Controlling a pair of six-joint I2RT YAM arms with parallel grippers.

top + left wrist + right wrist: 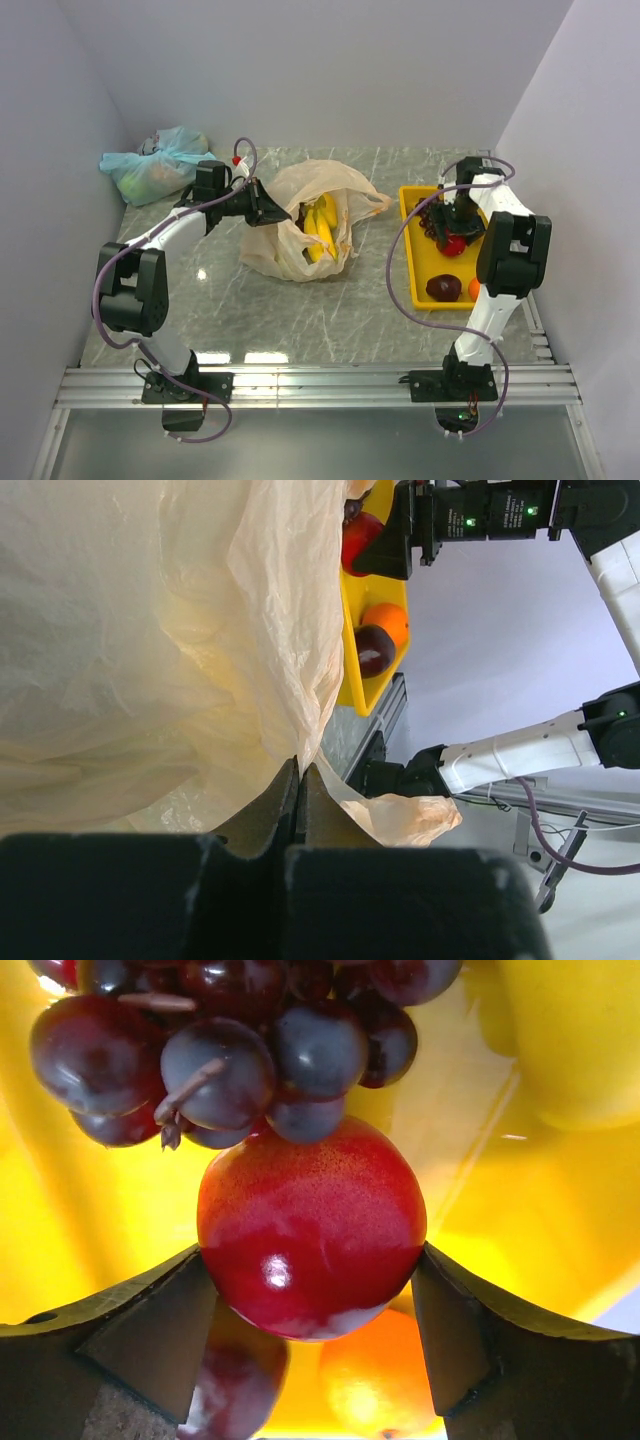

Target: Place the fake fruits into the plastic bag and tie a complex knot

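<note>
The peach plastic bag [300, 225] lies open mid-table with yellow bananas [320, 232] inside. My left gripper [268, 207] is shut on the bag's left rim; in the left wrist view the jaws [299, 772] pinch the thin film [150, 630]. My right gripper [456, 238] is over the yellow tray [418, 292], shut on the red fruit [310, 1230], with a finger [150, 1330] touching each side. Purple grapes [230, 1050] touch the red fruit's far side. The orange [375, 1380] and the dark maroon fruit [235, 1380] lie at the tray's near end [443, 288]. No green apple or knot shows.
A tied pale blue-green bag [155, 165] sits in the back left corner. Walls close in on the left, back and right. The tray stands close to the right arm's base. A metal rail [320, 385] runs along the near edge.
</note>
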